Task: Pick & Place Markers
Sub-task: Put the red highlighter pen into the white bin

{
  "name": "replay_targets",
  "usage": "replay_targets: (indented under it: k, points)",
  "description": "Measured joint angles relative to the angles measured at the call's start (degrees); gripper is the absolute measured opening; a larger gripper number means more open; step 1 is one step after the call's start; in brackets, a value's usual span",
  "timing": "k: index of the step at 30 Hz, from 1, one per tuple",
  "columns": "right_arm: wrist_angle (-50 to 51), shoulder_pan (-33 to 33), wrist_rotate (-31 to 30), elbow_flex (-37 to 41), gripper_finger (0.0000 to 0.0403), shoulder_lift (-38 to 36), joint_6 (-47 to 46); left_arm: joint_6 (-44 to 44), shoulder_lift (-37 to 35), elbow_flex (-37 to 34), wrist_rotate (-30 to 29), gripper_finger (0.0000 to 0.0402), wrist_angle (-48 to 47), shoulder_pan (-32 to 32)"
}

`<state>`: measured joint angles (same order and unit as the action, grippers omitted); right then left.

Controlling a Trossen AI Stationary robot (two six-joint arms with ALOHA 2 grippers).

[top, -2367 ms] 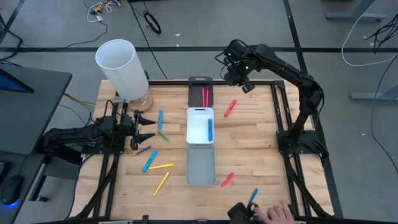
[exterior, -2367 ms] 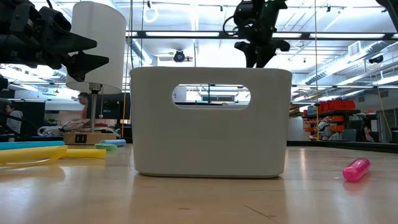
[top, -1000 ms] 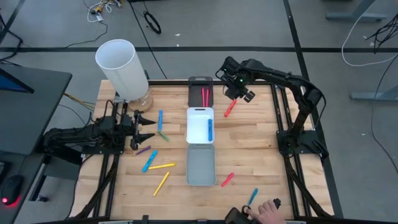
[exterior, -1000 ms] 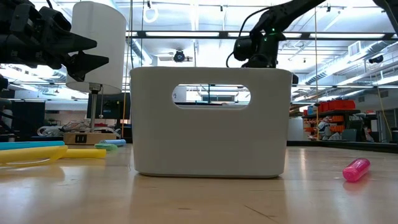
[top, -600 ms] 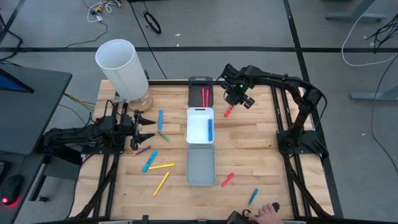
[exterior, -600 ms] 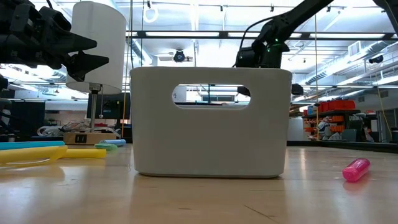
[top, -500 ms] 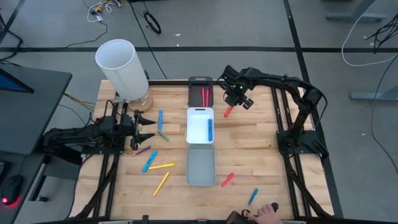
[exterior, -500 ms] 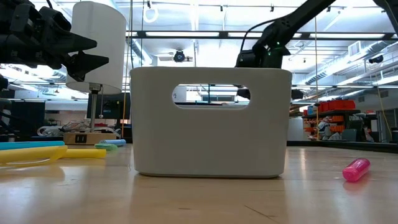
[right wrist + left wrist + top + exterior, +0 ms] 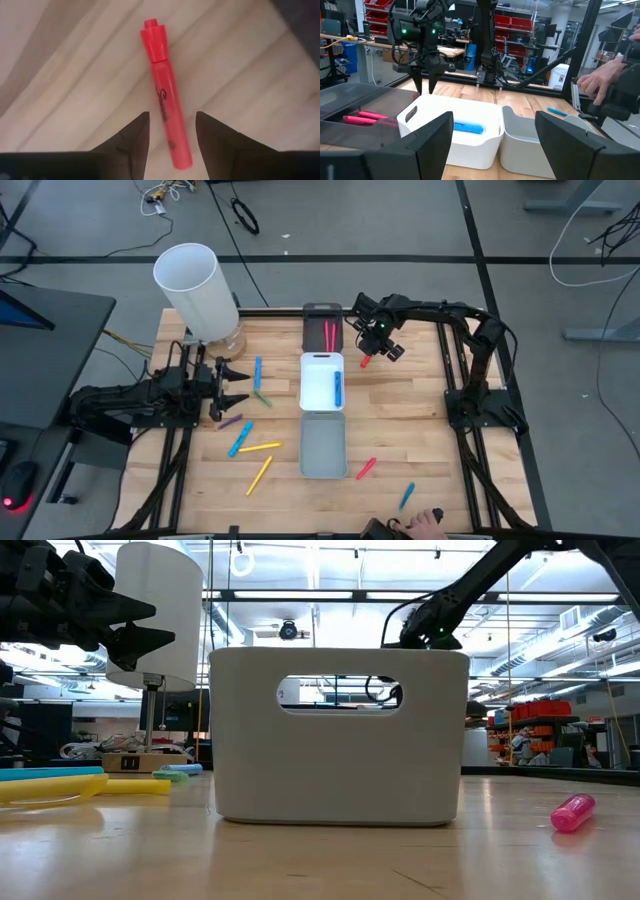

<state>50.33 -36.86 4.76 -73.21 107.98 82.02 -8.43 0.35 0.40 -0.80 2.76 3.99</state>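
Sorted so far: two red markers point(image 9: 328, 335) lay in the dark tray point(image 9: 322, 311) and one blue marker point(image 9: 338, 388) in the white tray point(image 9: 322, 362); the grey tray point(image 9: 322, 470) showed nothing inside from above.
Right gripper point(image 9: 369, 348): it was low over the desk point(image 9: 410, 410), just beside the dark tray, fingers apart and straddling a red marker point(image 9: 166, 95) that lay flat on the wood; the fingertips point(image 9: 134, 132) flanked the barrel without visibly pressing it, so the marker was not yet gripped.
Step in hand: by my reading, the closing grasp on that red marker, most likely bound for the dark tray next to the right gripper.
Left gripper point(image 9: 236, 383): it waited with fingers spread wide, holding nothing, near the base of the tall white cylinder point(image 9: 195, 290).
Loose near the left gripper: a blue marker point(image 9: 258, 371), a green marker point(image 9: 262, 397), a purple marker point(image 9: 231, 421), a second blue marker point(image 9: 240, 439) and two yellow markers point(image 9: 259, 447) lay on the desk.
Loose far from the right gripper: a red marker point(image 9: 366, 468) beside the grey tray and a blue marker point(image 9: 406, 496) toward the desk's near edge, close to a person's hand point(image 9: 432, 524).
Progress: three placed and nine still out, so the task looked well short of halfway.
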Motion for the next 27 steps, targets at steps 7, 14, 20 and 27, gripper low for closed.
replay_targets:
  k: [7,14,20,27]
  points:
    - [-1.91,-0.09,0.24,0.0,0.0162,3.39,0.85,0.01,-0.01,0.02,0.0,0.0288,-0.01,0.01]
    - [-2.33,-0.21,-0.82,-0.11,0.0162,5.18,3.01,0.02,-0.01,0.02,0.0,0.0288,-0.02,0.02]
    - [-2.53,-0.2,-1.77,-0.11,0.0124,5.2,2.49,0.0,-0.01,0.0,0.0,0.0288,-0.02,0.02]
    - [-2.37,-0.2,-2.12,-0.13,0.0054,5.2,2.25,0.01,-0.01,0.01,0.0,0.0288,-0.02,0.02]
